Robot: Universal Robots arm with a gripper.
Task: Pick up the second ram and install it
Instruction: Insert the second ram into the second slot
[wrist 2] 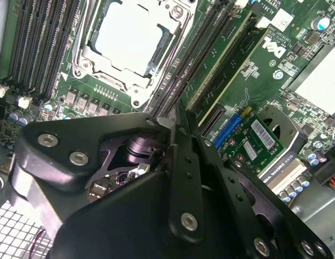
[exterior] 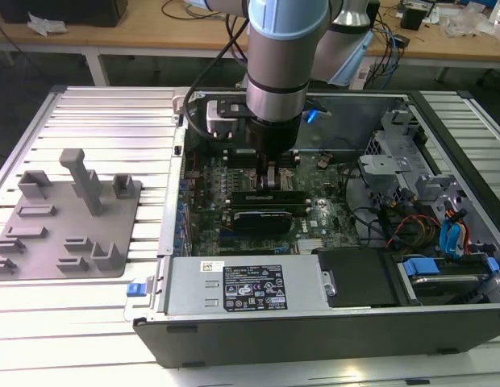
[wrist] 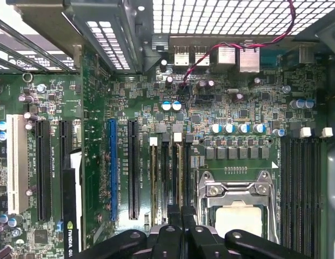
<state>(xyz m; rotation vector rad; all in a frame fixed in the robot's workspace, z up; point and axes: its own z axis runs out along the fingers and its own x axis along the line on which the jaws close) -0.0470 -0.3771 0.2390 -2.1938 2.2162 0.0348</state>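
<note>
Fingers (wrist 2: 192, 141) of the gripper (exterior: 270, 179) look clamped on the top edge of the memory stick (exterior: 270, 196), upright over the slots (wrist: 166, 178) beside the processor (wrist 2: 129, 38); light, stiff and fragile, it likely wants a mid-length pinch on its flat faces.

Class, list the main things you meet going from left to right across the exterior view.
grey fixture plate → gripper → metal drive cage → blue connectors
</note>
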